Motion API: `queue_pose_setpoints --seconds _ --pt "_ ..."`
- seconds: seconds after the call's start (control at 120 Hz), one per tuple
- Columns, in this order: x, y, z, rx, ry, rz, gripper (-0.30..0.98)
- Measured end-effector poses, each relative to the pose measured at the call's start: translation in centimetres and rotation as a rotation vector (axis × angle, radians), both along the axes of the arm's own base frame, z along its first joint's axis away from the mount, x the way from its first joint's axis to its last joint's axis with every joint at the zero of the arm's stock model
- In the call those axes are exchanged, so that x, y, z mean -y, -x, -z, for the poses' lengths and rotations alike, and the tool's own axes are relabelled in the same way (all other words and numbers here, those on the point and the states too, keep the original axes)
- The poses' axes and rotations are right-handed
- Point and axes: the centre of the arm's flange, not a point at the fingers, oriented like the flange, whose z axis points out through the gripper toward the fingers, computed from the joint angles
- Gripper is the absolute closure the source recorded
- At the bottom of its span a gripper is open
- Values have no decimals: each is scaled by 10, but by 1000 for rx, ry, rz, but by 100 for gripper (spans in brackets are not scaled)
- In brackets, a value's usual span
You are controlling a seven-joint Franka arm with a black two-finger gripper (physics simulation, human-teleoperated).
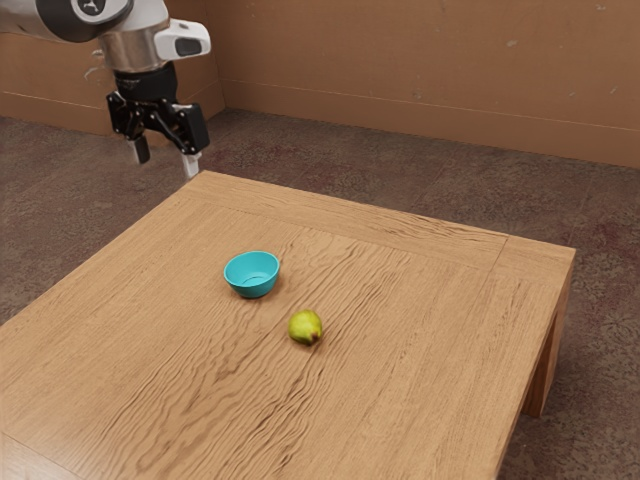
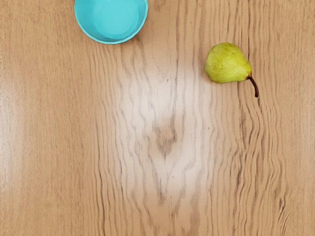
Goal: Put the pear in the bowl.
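Pear (image 1: 306,327) is lying on the bench (image 1: 450,340), just below center in the exterior view, yellow-green, outside the bowl (image 1: 252,286). Turquoise bowl is sitting upright, left of center and a bit higher in the frame. They're staying clear of each other: near, bare wood between. In the wrist view we're seeing the pear's brown stem pointing away from the bowl. We're holding our fingers (image 1: 192,164) spread, tips down, upper left of the exterior view, well apart from both. Brown wall (image 1: 400,50) is running across the top.
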Motion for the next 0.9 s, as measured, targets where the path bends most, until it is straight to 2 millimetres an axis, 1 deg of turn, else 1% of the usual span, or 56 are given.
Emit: queue_pose_setpoints --seconds 0.2,0.367,0.417,0.558,0.633,0.667,0.692,0.742,0.8,0.9 --pt "0 -5 -3 40 2 -4 0" --pt "3 -4 -6 51 1 -7 0" --pt "15 -2 -6 50 -3 1 0" --pt "68 6 9 20 -13 10 0" --pt "85 6 31 -20 1 -35 0" --pt "89 5 44 -40 4 -60 0" --pt "92 4 58 -58 3 -80 0" --pt "94 3 82 -85 2 -121 0" --pt "94 2 105 -98 1 -168 0" --pt "95 -12 154 -122 2 -238 0"
